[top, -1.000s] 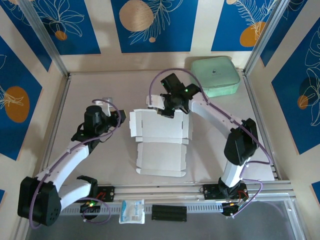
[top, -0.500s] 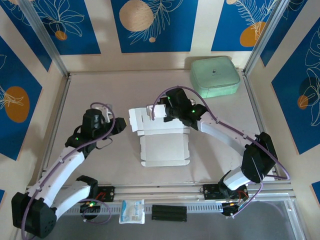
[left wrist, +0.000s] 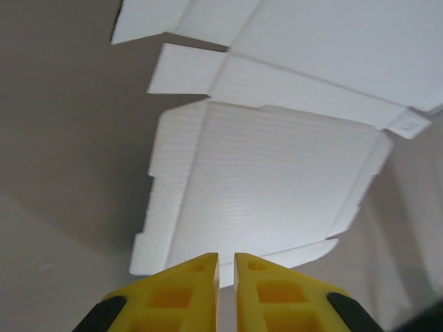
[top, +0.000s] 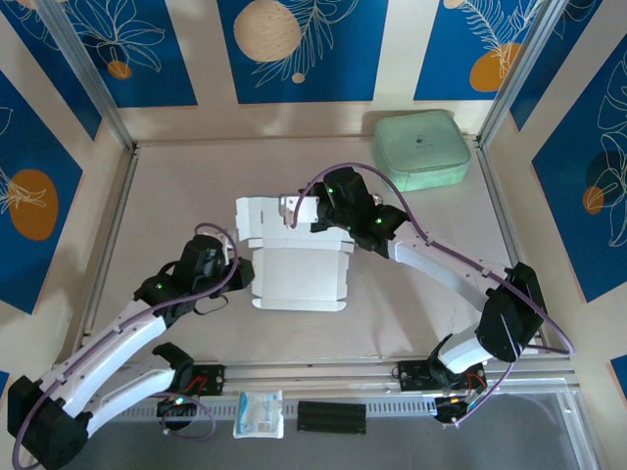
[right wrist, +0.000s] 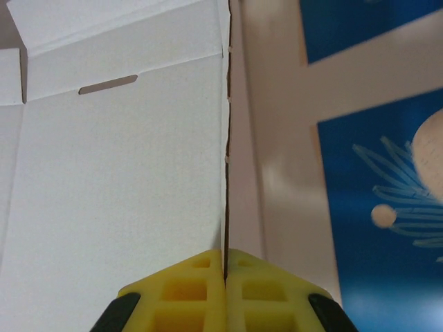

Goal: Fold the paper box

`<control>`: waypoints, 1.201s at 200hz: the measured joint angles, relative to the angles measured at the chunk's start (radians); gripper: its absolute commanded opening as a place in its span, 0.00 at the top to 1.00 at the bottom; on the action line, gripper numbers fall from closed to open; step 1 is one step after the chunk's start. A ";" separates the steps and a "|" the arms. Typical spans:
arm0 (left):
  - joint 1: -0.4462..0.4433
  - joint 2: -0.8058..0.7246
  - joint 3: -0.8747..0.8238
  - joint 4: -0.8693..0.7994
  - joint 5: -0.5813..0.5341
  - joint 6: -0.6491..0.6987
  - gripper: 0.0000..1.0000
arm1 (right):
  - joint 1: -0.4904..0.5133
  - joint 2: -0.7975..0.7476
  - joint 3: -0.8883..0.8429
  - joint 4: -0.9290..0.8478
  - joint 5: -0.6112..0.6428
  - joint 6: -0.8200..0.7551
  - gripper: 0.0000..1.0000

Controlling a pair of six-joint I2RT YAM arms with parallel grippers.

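Pinching grey-white die-cut card paper box (top: 299, 276) at 12 o'clock edge, right jaws clenched; left jaws closed, empty, 9 o'clock side.

The left end effector (left wrist: 226, 257) hovered, fingers practically together and holding nothing. The right end effector (right wrist: 225, 252), arm reaching left, pinched the paper box (right wrist: 124, 173) edge.

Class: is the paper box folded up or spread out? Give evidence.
Spread out: the paper box shows open white panels and loose flaps; the right gripper pinches one edge.
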 measured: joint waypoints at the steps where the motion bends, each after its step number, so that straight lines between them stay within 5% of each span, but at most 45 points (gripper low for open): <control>1: 0.000 -0.002 0.001 -0.004 -0.004 0.000 0.87 | 0.001 0.000 0.002 0.000 0.000 0.001 1.00; 53: 0.000 -0.170 0.062 -0.185 -0.253 0.030 0.87 | 0.061 0.048 0.123 0.027 -0.023 0.022 1.00; 103: 0.000 -0.275 0.103 -0.230 -0.286 0.091 0.88 | 0.088 0.040 0.200 0.022 -0.021 0.022 1.00; 167: 0.000 -0.322 0.134 -0.109 -0.154 0.165 0.89 | 0.086 -0.194 0.218 -0.135 -0.023 0.064 1.00; 206: 0.000 -0.326 0.136 -0.005 0.028 0.165 0.89 | 0.053 -0.244 0.370 -0.439 -0.075 0.167 1.00; 240: 0.000 -0.381 0.152 -0.002 0.070 0.174 0.89 | 0.052 -0.241 0.487 -0.700 -0.136 0.271 1.00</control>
